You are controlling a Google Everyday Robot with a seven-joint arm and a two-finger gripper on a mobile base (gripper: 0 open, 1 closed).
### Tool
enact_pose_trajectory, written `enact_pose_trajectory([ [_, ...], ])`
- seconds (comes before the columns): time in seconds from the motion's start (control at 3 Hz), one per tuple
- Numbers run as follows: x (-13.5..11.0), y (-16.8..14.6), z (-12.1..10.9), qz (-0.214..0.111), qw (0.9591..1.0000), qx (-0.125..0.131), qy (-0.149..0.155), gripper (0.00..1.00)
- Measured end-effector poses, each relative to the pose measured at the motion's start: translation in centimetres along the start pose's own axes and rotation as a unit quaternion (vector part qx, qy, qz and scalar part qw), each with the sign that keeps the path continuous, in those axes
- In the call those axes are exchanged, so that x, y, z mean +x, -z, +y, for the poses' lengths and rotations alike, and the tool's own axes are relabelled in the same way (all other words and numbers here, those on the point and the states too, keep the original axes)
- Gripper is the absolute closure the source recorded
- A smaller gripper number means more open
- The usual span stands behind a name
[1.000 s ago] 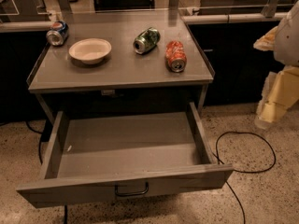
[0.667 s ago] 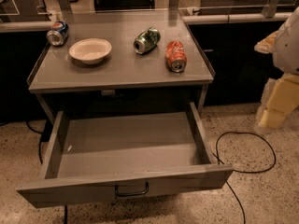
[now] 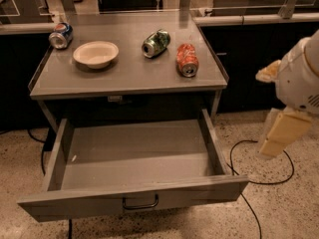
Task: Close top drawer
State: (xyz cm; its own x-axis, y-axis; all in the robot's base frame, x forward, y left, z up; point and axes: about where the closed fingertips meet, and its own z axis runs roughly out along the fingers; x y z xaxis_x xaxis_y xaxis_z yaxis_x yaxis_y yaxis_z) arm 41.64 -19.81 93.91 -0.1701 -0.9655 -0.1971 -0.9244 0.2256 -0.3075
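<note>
The top drawer (image 3: 134,153) of the grey metal table is pulled far out towards me. It is wide, deep and empty inside. Its flat front panel (image 3: 75,203) carries a small dark wire handle (image 3: 140,203) at the centre. My gripper (image 3: 280,133) hangs at the right edge of the view on a white arm (image 3: 301,78). It is to the right of the drawer's right side wall, above the floor, and touches nothing.
The tabletop (image 3: 129,68) holds a white bowl (image 3: 95,54), a blue can (image 3: 61,35), a green can (image 3: 155,43) and a red can (image 3: 187,59), all three on their sides. A black cable (image 3: 249,178) loops on the speckled floor at the right. Dark counters stand behind.
My gripper has moved down and a little left, closer to the drawer's right side. The drawer and the things on the table have not moved.
</note>
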Motion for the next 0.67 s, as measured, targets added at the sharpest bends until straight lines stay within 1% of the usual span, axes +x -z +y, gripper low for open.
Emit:
enact_pose_trajectory([
  [0.67,-1.3,-4.5,3.1,-0.014,0.9989,-0.038,0.022,0.62],
])
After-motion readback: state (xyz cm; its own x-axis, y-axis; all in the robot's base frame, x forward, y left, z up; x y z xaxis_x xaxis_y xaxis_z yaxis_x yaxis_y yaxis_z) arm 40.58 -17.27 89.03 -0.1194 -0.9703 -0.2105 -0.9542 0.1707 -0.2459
